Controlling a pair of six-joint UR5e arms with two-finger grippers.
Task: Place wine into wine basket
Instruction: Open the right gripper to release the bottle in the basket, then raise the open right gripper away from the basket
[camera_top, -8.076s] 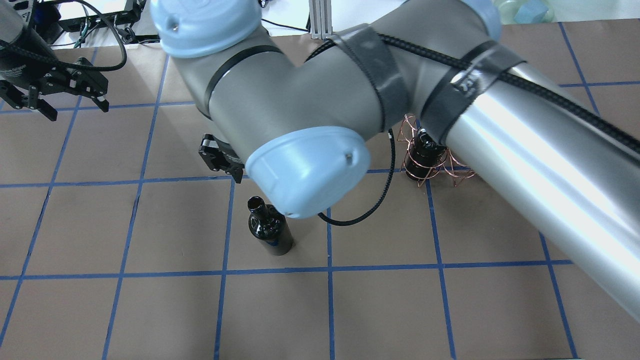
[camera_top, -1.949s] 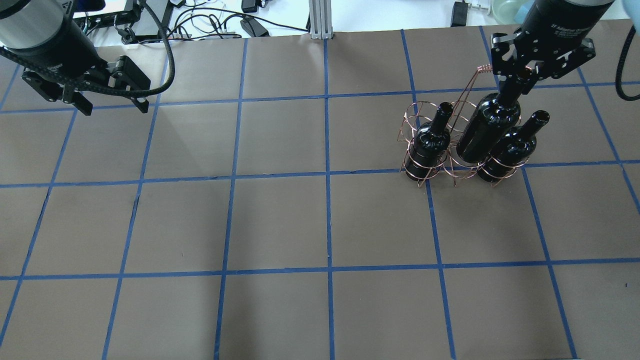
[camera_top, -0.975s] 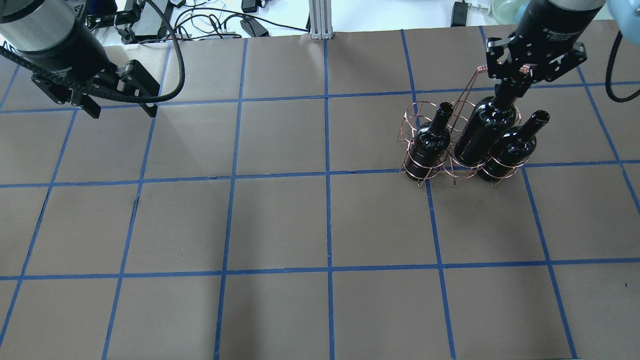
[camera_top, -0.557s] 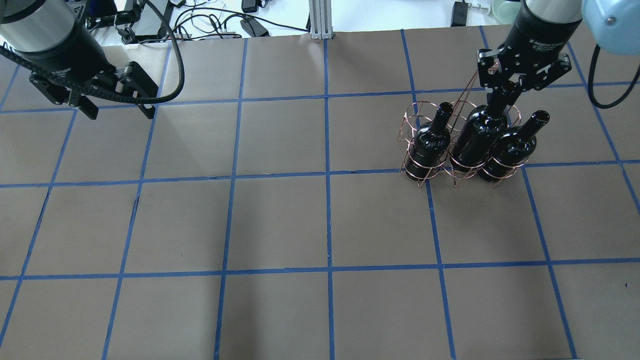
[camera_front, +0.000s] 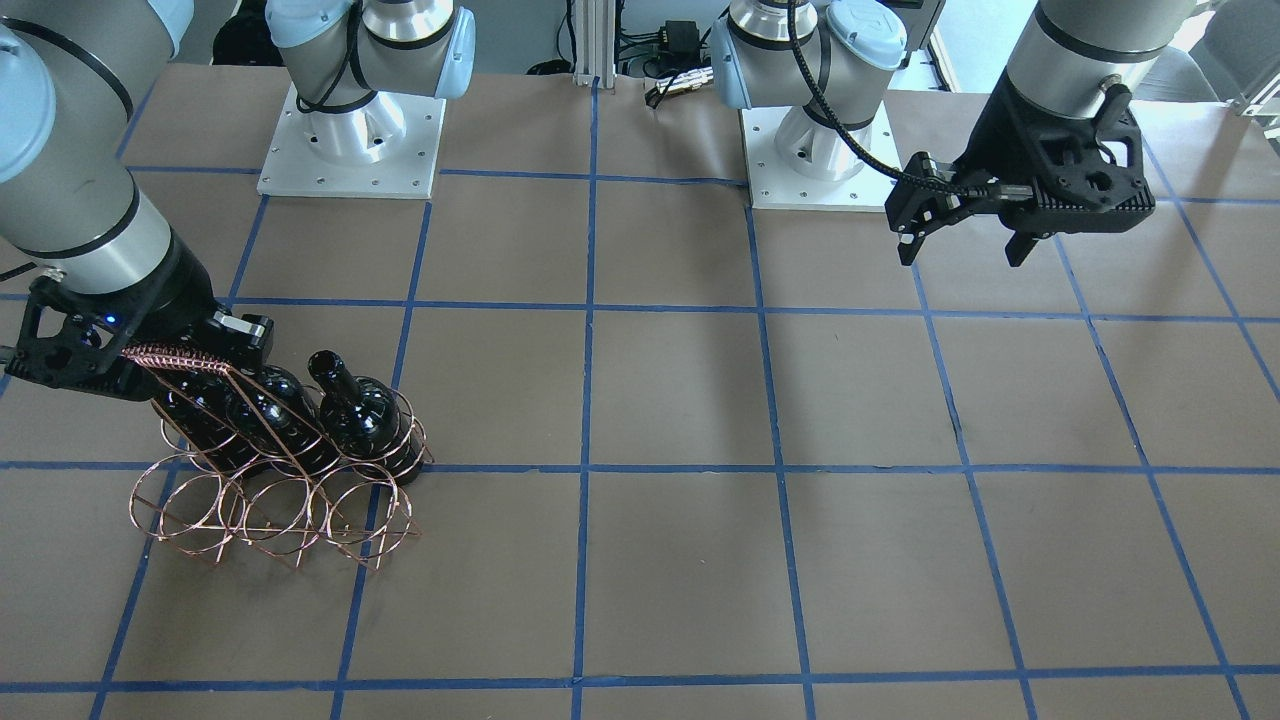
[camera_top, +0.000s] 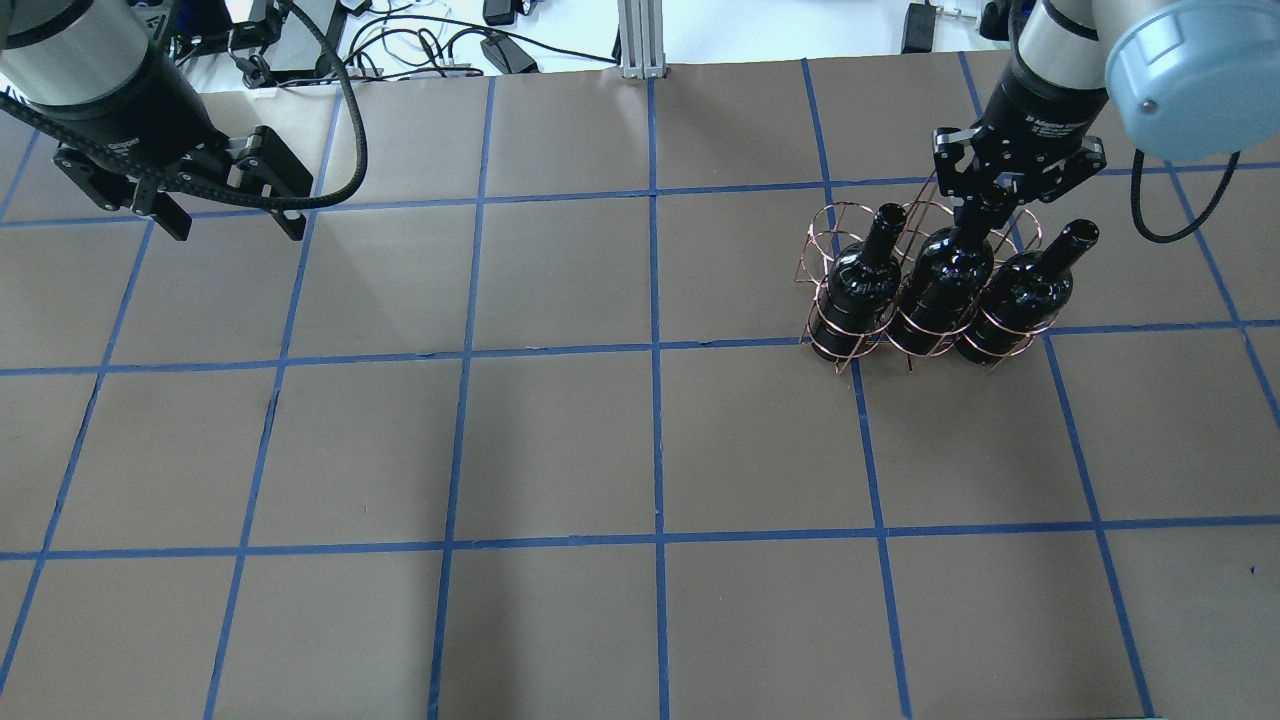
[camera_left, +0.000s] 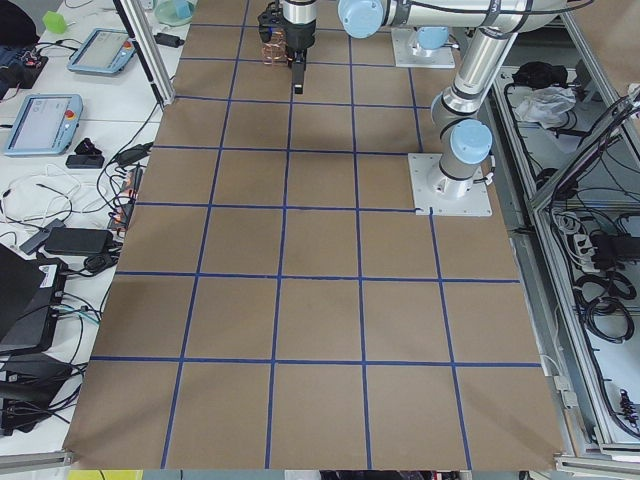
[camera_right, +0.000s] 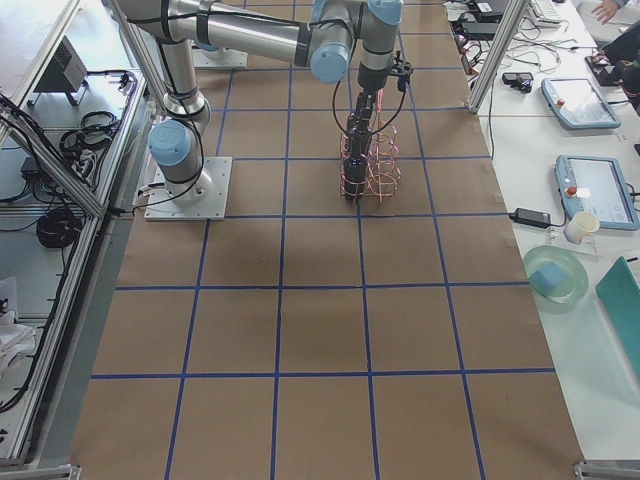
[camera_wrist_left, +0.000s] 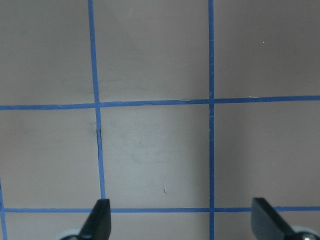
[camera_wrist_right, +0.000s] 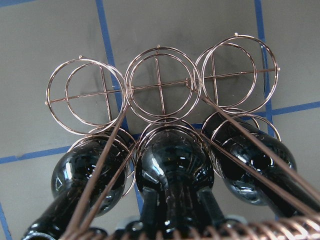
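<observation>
The copper wire basket (camera_top: 846, 353) stands at the table's right, and it also shows in the front view (camera_front: 260, 527) and the right wrist view (camera_wrist_right: 157, 87). Three near-black wine bottles stand in its near row: left (camera_top: 860, 285), middle (camera_top: 945, 280), right (camera_top: 1020, 290). My right gripper (camera_top: 985, 195) is shut on the middle bottle's neck, right beside the braided handle (camera_front: 180, 358). The middle bottle (camera_wrist_right: 170, 167) sits deep in its ring. The far row of rings is empty. My left gripper (camera_top: 235, 215) is open and empty above the far left of the table, with its fingertips (camera_wrist_left: 100, 217) over bare paper.
Brown paper with a blue tape grid covers the table (camera_top: 560, 450). Both arm bases (camera_front: 350, 140) stand at the robot's edge. Cables and devices (camera_top: 440, 30) lie beyond the far edge.
My right gripper has come down with the middle bottle, which has sunk into the middle ring between the other two. My left gripper has shifted only slightly.
</observation>
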